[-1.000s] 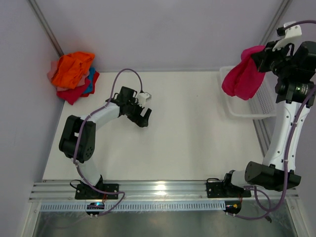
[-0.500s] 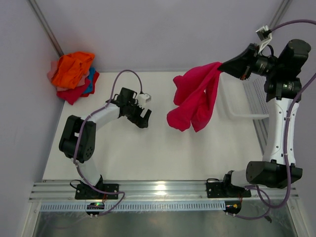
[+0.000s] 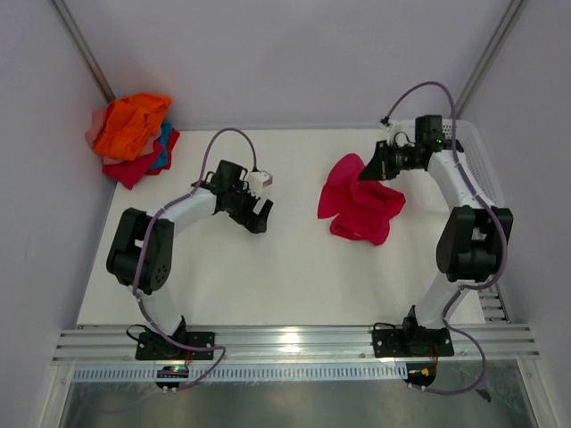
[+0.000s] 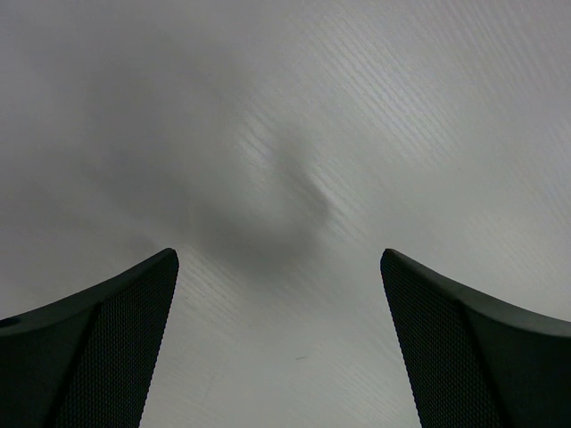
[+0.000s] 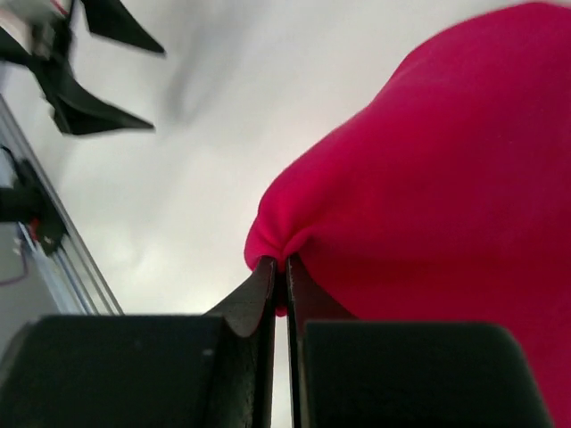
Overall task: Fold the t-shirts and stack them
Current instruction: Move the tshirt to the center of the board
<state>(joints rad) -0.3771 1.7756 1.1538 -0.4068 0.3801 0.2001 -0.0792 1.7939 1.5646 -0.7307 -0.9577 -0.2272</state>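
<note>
- Swung down from high, the right arm (image 3: 455, 192) now reaches low toward 2 o'clock.
- Its right gripper (image 3: 373, 169) (image 5: 278, 267) is clenched on the crimson t-shirt (image 3: 361, 207) (image 5: 446, 178), crumpled on the table (image 3: 285, 276) at 3 o'clock.
- Elbow folded, the left gripper (image 3: 257, 212) (image 4: 278, 267) hovers released at 10 o'clock.
- Heaped in the far 10 o'clock corner: the other t-shirts (image 3: 132, 132).

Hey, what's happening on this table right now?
The right tool is shut on a pinch of the crimson t-shirt, which lies crumpled on the table, not yet folded. The left tool hangs open over a bare patch, holding nothing. More t-shirts sit heaped in the far left corner.
</note>
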